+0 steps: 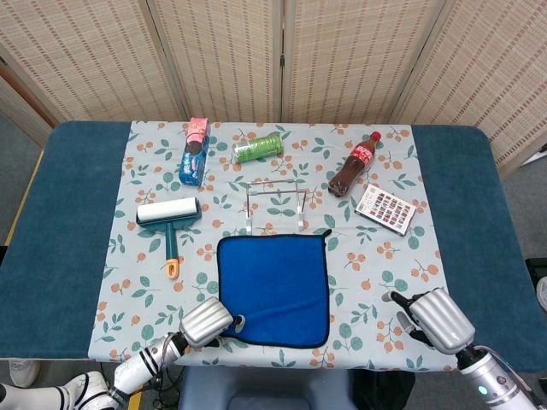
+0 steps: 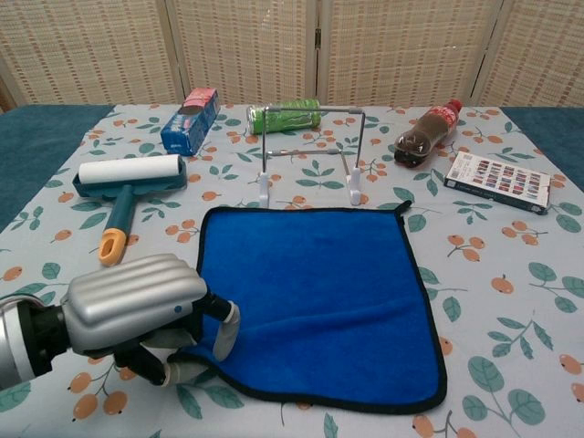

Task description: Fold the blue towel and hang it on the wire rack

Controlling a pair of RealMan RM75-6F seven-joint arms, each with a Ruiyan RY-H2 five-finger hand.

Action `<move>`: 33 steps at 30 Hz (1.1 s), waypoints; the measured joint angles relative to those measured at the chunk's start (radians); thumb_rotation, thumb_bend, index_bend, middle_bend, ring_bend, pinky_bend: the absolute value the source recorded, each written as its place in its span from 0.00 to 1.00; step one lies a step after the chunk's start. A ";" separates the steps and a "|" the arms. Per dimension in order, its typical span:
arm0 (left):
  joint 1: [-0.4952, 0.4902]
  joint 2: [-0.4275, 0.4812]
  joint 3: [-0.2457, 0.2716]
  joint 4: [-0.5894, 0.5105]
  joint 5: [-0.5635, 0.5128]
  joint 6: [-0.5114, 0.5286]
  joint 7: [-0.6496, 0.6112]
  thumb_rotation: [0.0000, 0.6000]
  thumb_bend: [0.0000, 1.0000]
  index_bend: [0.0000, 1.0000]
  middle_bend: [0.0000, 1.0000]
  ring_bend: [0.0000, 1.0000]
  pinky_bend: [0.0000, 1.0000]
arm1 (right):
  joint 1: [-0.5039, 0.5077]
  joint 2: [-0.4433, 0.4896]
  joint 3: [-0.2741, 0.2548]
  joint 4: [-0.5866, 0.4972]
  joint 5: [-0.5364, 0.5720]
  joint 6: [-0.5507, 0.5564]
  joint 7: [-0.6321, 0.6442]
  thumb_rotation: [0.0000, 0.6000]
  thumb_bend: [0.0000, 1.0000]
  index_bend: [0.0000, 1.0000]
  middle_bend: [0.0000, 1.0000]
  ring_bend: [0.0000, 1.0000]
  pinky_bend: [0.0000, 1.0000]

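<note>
The blue towel lies flat on the patterned cloth, in front of the wire rack. My left hand is at the towel's near left corner. It pinches that corner between the thumb on top and the fingers curled underneath, and the corner is drawn in under the hand. My right hand shows only in the head view. It hovers near the table's front right edge, well clear of the towel, and holds nothing. The rack stands upright and bare.
A lint roller lies left of the towel. Behind the rack are a pink and blue box and a green can. A cola bottle and a colour-swatch box lie to the right.
</note>
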 measured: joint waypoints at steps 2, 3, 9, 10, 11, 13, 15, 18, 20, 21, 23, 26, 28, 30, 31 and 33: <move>0.000 0.001 0.003 -0.004 -0.006 0.000 -0.002 1.00 0.52 0.60 1.00 0.89 1.00 | 0.016 -0.010 -0.004 -0.004 -0.008 -0.032 -0.002 1.00 0.51 0.36 0.82 0.83 0.99; -0.001 0.001 0.004 -0.007 -0.008 0.000 -0.002 1.00 0.53 0.61 1.00 0.89 1.00 | 0.024 -0.015 -0.007 -0.006 -0.013 -0.046 -0.003 1.00 0.51 0.37 0.83 0.83 0.99; -0.005 0.005 0.009 -0.023 -0.018 0.002 -0.006 1.00 0.53 0.63 1.00 0.89 1.00 | 0.090 -0.058 -0.016 -0.013 -0.038 -0.154 -0.017 1.00 0.43 0.39 0.84 0.84 0.99; -0.005 0.006 0.010 -0.026 -0.019 0.003 -0.006 1.00 0.53 0.63 1.00 0.89 1.00 | 0.105 -0.070 -0.016 -0.014 -0.042 -0.177 -0.023 1.00 0.40 0.39 0.84 0.84 0.99; -0.005 0.006 0.010 -0.028 -0.022 0.004 -0.007 1.00 0.53 0.63 1.00 0.89 1.00 | 0.116 -0.080 -0.016 -0.014 -0.045 -0.194 -0.027 1.00 0.37 0.39 0.84 0.84 0.99; -0.004 0.007 0.011 -0.032 -0.024 0.009 -0.008 1.00 0.53 0.63 1.00 0.89 1.00 | 0.142 -0.106 -0.016 -0.012 -0.048 -0.232 -0.037 1.00 0.32 0.41 0.85 0.84 0.99; -0.002 0.008 0.012 -0.035 -0.025 0.017 -0.008 1.00 0.53 0.63 1.00 0.89 1.00 | 0.162 -0.130 -0.014 -0.007 -0.049 -0.253 -0.049 1.00 0.28 0.42 0.85 0.85 0.99; 0.001 0.011 0.015 -0.038 -0.027 0.026 -0.010 1.00 0.53 0.63 1.00 0.89 1.00 | 0.177 -0.167 -0.010 0.008 -0.050 -0.272 -0.072 1.00 0.22 0.44 0.86 0.85 0.99; 0.001 0.011 0.017 -0.037 -0.028 0.026 -0.009 1.00 0.53 0.63 1.00 0.90 1.00 | 0.183 -0.195 -0.008 0.024 -0.048 -0.276 -0.086 1.00 0.20 0.46 0.88 0.86 1.00; 0.002 0.010 0.017 -0.036 -0.029 0.028 -0.010 1.00 0.53 0.64 1.00 0.90 1.00 | 0.184 -0.207 -0.007 0.031 -0.048 -0.276 -0.092 1.00 0.19 0.47 0.89 0.87 1.00; 0.003 0.007 0.018 -0.034 -0.031 0.031 -0.011 1.00 0.53 0.64 1.00 0.90 1.00 | 0.188 -0.235 -0.005 0.052 -0.047 -0.274 -0.103 1.00 0.18 0.49 0.90 0.88 1.00; 0.004 0.004 0.019 -0.031 -0.032 0.038 -0.014 1.00 0.53 0.64 1.00 0.90 1.00 | 0.192 -0.269 -0.003 0.082 -0.044 -0.269 -0.110 1.00 0.16 0.51 0.90 0.88 1.00; 0.005 0.002 0.020 -0.030 -0.032 0.040 -0.015 1.00 0.53 0.64 1.00 0.90 1.00 | 0.196 -0.289 -0.001 0.100 -0.041 -0.264 -0.112 1.00 0.14 0.52 0.91 0.88 1.00; 0.004 0.000 0.020 -0.030 -0.032 0.042 -0.016 1.00 0.53 0.64 1.00 0.90 1.00 | 0.197 -0.306 0.000 0.115 -0.040 -0.258 -0.115 1.00 0.13 0.53 0.91 0.88 1.00; 0.004 -0.001 0.021 -0.031 -0.032 0.043 -0.016 1.00 0.53 0.64 1.00 0.90 1.00 | 0.199 -0.318 0.000 0.125 -0.039 -0.255 -0.116 1.00 0.12 0.54 0.91 0.88 1.00; 0.004 -0.001 0.021 -0.032 -0.033 0.044 -0.017 1.00 0.53 0.64 1.00 0.90 1.00 | 0.201 -0.335 -0.002 0.139 -0.037 -0.254 -0.117 1.00 0.11 0.54 0.91 0.88 1.00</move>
